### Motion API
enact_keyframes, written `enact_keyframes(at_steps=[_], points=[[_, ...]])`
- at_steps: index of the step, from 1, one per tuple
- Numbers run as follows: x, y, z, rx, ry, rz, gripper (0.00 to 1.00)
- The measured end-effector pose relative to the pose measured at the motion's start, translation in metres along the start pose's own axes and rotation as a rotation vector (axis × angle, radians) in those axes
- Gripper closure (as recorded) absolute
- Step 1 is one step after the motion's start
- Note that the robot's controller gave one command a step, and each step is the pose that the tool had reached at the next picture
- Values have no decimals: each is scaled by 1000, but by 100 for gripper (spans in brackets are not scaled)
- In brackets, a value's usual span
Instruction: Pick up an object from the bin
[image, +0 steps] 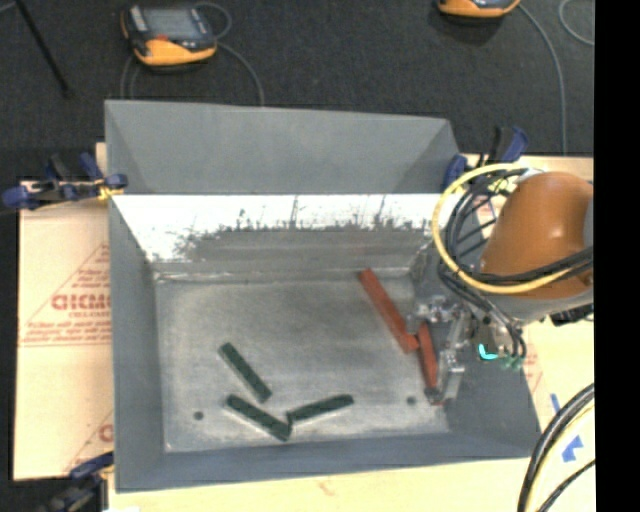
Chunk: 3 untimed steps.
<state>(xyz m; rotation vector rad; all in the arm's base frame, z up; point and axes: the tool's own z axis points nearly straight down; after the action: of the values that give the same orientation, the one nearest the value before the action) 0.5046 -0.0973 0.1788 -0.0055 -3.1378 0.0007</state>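
Note:
My gripper (447, 345) is low at the bin's right side, close to the right wall. Right beside it, on its left, lies a short red stick (429, 362) that points toward the bin's front. A longer red stick (388, 309) runs slantwise from the middle back of the floor down to the gripper, and its lower end meets the short one. Whether the gripper has hold of either stick is hidden by its own body.
Three dark green sticks lie at the front left of the floor: one slanted (245, 370), one below it (258, 417), one to their right (320, 407). The arm's orange cover and cables hang over the bin's right rim.

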Motion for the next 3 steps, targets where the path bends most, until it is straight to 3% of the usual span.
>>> enact_keyframes(at_steps=[1,2,3], points=[[-2,0,-3,1,-7,-3,0],[4,11,39,1,-15,48,0],[29,52,108,0,-7,-60,100]])
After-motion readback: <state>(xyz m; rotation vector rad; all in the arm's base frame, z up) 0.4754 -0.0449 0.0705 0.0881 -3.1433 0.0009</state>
